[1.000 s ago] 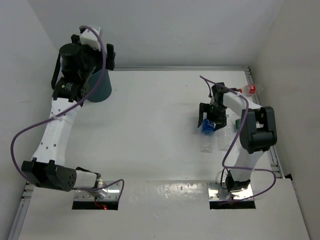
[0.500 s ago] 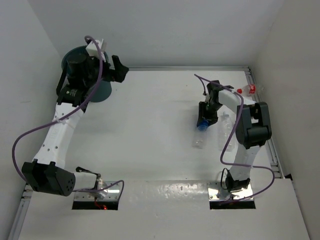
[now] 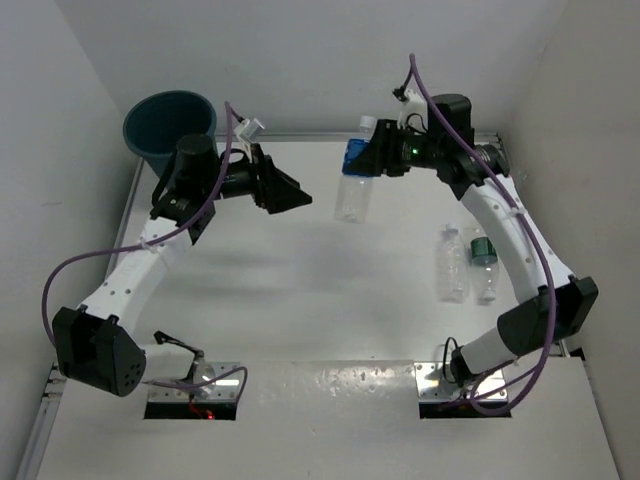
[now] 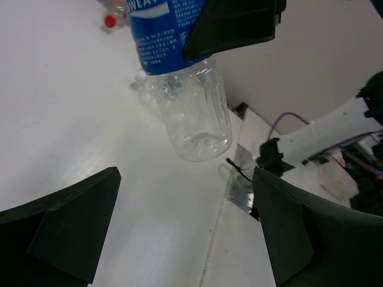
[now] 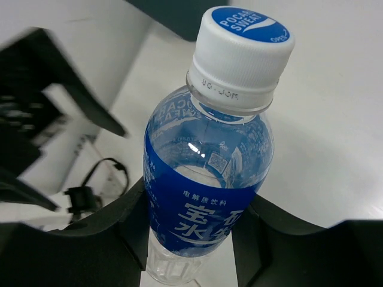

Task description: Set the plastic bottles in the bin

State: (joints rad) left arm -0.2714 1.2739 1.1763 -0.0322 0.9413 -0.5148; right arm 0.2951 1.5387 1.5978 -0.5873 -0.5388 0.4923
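My right gripper (image 3: 364,160) is shut on a clear plastic bottle (image 3: 352,200) with a blue label and white cap, held in the air over the back middle of the table. In the right wrist view both fingers press on the blue label of the bottle (image 5: 206,179). My left gripper (image 3: 290,190) is open, just left of that bottle and pointing at it. In the left wrist view the bottle (image 4: 185,89) hangs ahead of the spread fingers, apart from them. Two more plastic bottles (image 3: 452,262) (image 3: 485,265) lie side by side at the right. The dark teal bin (image 3: 168,122) stands at the back left corner.
White walls close in the table at the back and on both sides. A small red-capped object (image 4: 109,21) lies far off on the table in the left wrist view. Purple cables loop off both arms.
My right gripper closed on the blue-labelled bottle and lifted it from the right of the table to the back middle. My left arm swung from the bin toward the centre, still open.
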